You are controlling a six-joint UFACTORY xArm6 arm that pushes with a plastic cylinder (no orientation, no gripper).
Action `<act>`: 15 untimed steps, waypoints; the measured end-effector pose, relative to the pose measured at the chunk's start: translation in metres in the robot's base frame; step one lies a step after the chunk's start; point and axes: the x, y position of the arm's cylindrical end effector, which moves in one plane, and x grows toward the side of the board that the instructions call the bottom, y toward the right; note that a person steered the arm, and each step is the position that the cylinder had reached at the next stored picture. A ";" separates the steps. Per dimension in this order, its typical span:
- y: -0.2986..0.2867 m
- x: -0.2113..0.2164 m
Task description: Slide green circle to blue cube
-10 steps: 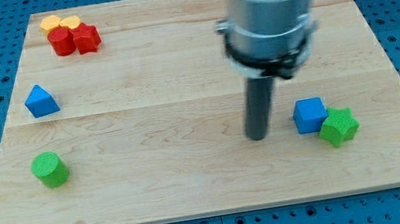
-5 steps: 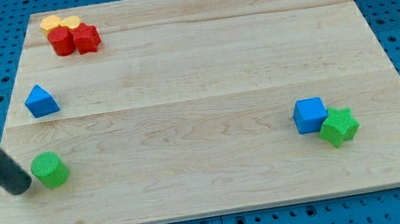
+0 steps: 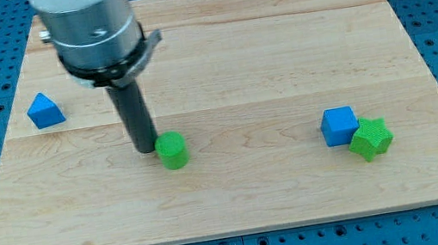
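My tip touches green circle at its 9 o'clock, no jaws to open/close, bc push must go toward 3 o'clock, w/ blue cube well apart there

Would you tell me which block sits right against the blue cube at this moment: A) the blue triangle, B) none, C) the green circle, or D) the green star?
D: the green star touches the blue cube at its lower right, while the green circle sits far off beside my tip.
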 end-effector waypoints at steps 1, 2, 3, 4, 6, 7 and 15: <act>-0.009 0.020; -0.004 0.029; 0.024 0.021; 0.055 0.004; 0.097 -0.007; 0.102 -0.001; 0.094 -0.004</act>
